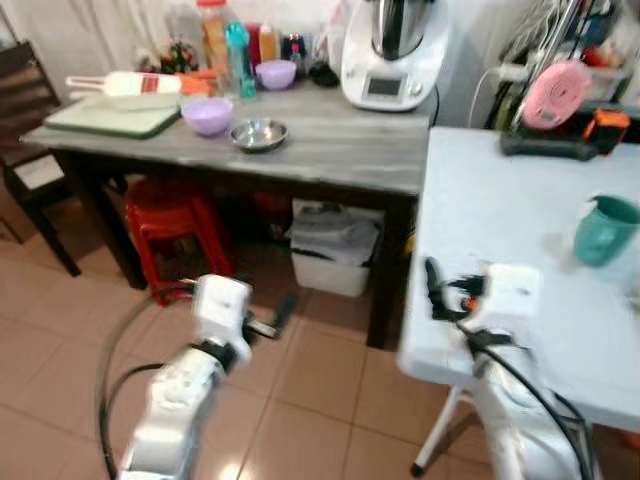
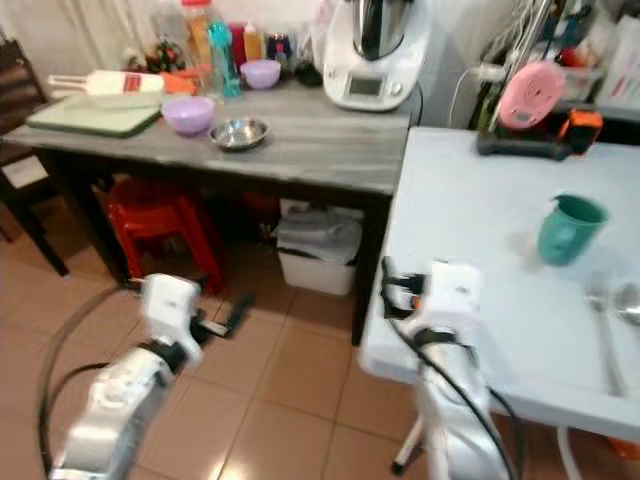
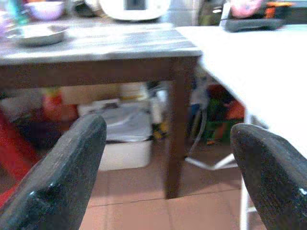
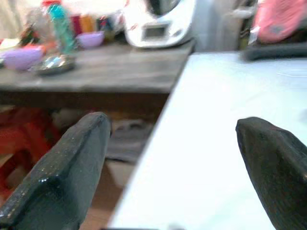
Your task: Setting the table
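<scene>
Left eye view: right gripper (image 1: pixel 432 290) at white table (image 1: pixel 500 200) edge, fingers apart; left gripper (image 1: pixel 283 312) over floor, fingers apart; green cup (image 1: pixel 604 230) on table.

Head stereo cams look fwd/down from above, mid range; both share grey desk (image 1: pixel 330 150) far and white desk (image 2: pixel 480 250) right. L wrist cam low, faces under grey desk. R wrist cam sits near white desk's edge, facing far.
</scene>
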Robot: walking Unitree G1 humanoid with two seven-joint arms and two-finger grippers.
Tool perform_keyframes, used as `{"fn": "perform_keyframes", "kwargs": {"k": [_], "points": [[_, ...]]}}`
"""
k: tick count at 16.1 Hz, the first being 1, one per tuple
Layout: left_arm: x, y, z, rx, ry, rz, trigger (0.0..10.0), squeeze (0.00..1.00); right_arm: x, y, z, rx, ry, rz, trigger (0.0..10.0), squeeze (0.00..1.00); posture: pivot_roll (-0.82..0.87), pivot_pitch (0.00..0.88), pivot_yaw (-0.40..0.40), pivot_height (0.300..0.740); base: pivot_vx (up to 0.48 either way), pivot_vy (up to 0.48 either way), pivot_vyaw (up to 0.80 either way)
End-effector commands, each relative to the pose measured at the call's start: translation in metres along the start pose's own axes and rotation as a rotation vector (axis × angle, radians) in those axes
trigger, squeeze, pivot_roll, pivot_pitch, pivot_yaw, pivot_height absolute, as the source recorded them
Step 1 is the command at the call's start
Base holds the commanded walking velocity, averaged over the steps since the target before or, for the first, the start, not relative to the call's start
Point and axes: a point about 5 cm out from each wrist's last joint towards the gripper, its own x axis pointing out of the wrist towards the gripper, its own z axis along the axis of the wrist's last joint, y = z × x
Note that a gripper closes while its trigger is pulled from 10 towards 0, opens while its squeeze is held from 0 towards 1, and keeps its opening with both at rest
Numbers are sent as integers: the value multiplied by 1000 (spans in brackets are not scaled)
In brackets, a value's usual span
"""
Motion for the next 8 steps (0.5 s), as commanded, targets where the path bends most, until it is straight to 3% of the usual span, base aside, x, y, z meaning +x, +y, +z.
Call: {"fn": "perform_keyframes", "kwargs": {"k": [1, 8], "points": [[-3, 9, 4, 17, -3, 22, 10000, 0, 2, 8, 4, 15, -16, 17, 10000, 0, 21, 0, 33, 740, 0, -352, 0], [-2, 7, 3, 22, 3, 10, 10000, 0, 2, 7, 3, 21, -14, 10, 10000, 0, 21, 0, 35, 740, 0, -355, 0]]}}
